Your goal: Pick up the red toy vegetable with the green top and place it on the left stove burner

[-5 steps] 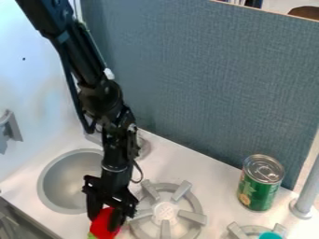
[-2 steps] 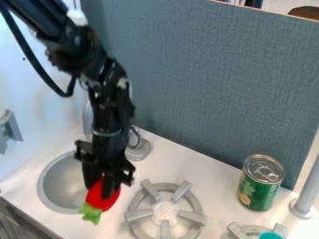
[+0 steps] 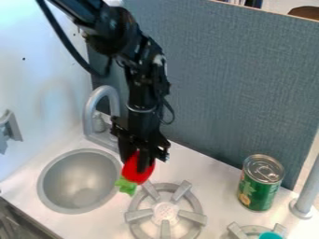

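Between the closed pincer's (image 3: 141,163) fingers, a red toy vegetable (image 3: 132,174) (green leaves lowermost).

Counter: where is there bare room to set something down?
Bare counter lies between the left burner and green can, back to the partition; another patch lies between sink and left burner, toward the front. Crowded: around can, right burner and post; above, the pincer holds the red toy near the left burner.

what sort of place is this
Probably a toy kitchen: there is a sink with a curved faucet behind it, a burner on the same counter, and a green can further right.
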You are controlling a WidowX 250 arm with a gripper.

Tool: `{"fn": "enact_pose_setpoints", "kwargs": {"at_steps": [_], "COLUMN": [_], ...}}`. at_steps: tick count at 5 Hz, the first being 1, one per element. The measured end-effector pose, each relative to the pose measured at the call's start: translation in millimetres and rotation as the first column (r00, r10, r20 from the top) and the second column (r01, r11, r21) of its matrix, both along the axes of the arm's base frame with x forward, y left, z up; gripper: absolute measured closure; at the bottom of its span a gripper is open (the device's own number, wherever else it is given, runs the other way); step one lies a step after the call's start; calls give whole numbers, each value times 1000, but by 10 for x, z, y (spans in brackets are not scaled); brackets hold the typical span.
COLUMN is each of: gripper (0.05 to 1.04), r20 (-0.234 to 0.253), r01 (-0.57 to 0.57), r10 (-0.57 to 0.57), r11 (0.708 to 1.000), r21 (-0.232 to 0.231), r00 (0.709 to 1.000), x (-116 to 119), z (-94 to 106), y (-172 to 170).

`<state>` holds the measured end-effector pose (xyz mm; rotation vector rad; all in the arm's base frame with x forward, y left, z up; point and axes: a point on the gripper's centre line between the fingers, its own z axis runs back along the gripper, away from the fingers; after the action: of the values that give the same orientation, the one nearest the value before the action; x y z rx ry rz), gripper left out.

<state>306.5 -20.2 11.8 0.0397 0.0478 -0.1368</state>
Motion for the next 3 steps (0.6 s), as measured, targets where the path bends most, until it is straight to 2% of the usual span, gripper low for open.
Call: {"fn": "enact_pose_setpoints", "kwargs": {"at_steps": [2,3], "gripper": [601,601], "r20": [-83,-109], "r01": [-11,7], "r10": [11,-8], "r11": [1000,1000], "r21": [1,-13], "r00": [997,994], "x": [339,428], "z": [-430,-606], "y": [-92,-256]}}
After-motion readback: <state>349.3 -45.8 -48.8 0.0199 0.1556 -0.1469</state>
